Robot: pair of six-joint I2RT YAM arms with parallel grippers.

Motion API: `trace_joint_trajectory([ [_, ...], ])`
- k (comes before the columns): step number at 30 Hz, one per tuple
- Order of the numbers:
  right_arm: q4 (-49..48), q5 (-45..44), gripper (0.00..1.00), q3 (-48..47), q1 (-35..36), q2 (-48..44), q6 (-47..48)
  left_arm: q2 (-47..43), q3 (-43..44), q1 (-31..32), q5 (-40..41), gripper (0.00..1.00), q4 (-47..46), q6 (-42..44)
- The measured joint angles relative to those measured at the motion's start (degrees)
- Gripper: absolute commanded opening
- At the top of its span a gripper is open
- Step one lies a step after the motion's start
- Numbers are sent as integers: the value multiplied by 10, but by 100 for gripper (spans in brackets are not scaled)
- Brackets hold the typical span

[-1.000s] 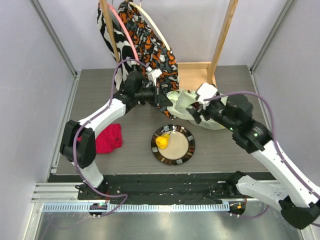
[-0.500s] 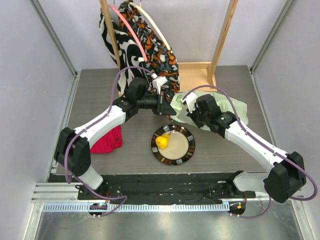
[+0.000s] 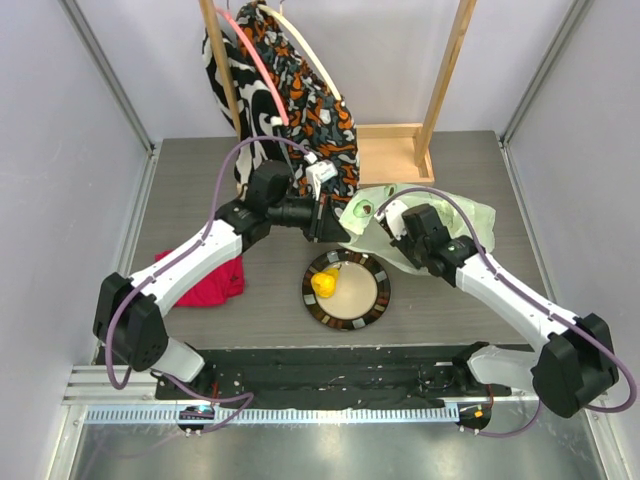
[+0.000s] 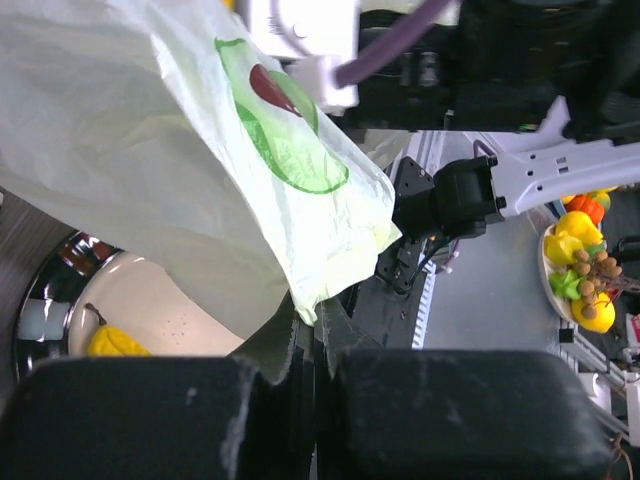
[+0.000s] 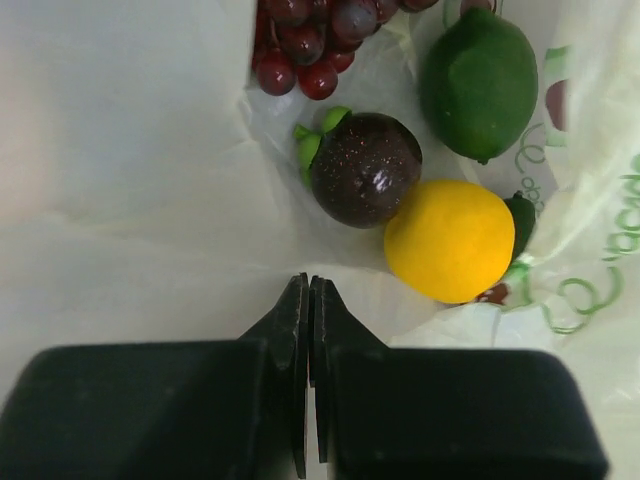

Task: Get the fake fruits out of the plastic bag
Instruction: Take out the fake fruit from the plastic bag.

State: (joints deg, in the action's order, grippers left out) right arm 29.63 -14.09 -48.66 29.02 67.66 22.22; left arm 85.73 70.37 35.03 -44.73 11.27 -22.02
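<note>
**Fingertips Pinched on Bag Edge at Left, Pressed Together at Right**

Grips plastic bag by its edge in left gripper, raised just beyond plate rim. Rests right gripper closed inside the bag's mouth, tips just short of dark purple fruit and yellow round fruit; green fruit and grape bunch beyond. Leaves bare table between plate and red cloth.

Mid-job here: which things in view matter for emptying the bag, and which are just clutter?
Job: plastic bag; inside it grape bunch, green fruit, dark purple fruit, yellow round fruit; plate holding one yellow fruit.
Lying about: red cloth, patterned cloth bags, wooden rack.
</note>
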Motion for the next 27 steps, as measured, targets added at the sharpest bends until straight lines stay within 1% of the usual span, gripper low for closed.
trace_joint_trajectory([
  [1,-10,-3,3,5,-2,5,3,-6,1,1,-2,0,4,6],
  [2,-18,-5,12,10,-4,12,6,-9,2,1,-3,0,7,12],
  [4,-28,-6,18,17,-9,30,10,-11,6,1,-3,0,12,16],
  [6,-32,-6,22,19,-12,46,13,-11,6,1,-3,0,17,16],
  [8,-40,-6,30,19,-14,57,14,-11,6,1,-3,0,19,16],
  [9,-45,-6,45,19,-15,59,14,-10,6,1,-3,0,19,16],
  [12,-63,-5,71,19,-22,73,17,-10,7,1,-3,0,19,16],
  [16,-78,-3,78,14,-42,117,23,-3,7,2,-3,0,19,15],
  [20,-83,-2,80,-8,-68,172,32,3,7,4,-3,0,19,16],
  [23,-89,6,79,-35,-91,218,40,5,7,5,-3,0,19,16],
  [24,-92,10,77,-42,-98,232,44,5,7,5,-3,0,19,16],
  [25,-94,14,72,-47,-103,243,49,5,7,5,-3,0,19,16],
  [26,-96,17,59,-50,-108,253,53,5,7,5,-3,0,19,16],
  [27,-97,20,52,-52,-112,261,59,6,7,5,-3,0,19,16],
])
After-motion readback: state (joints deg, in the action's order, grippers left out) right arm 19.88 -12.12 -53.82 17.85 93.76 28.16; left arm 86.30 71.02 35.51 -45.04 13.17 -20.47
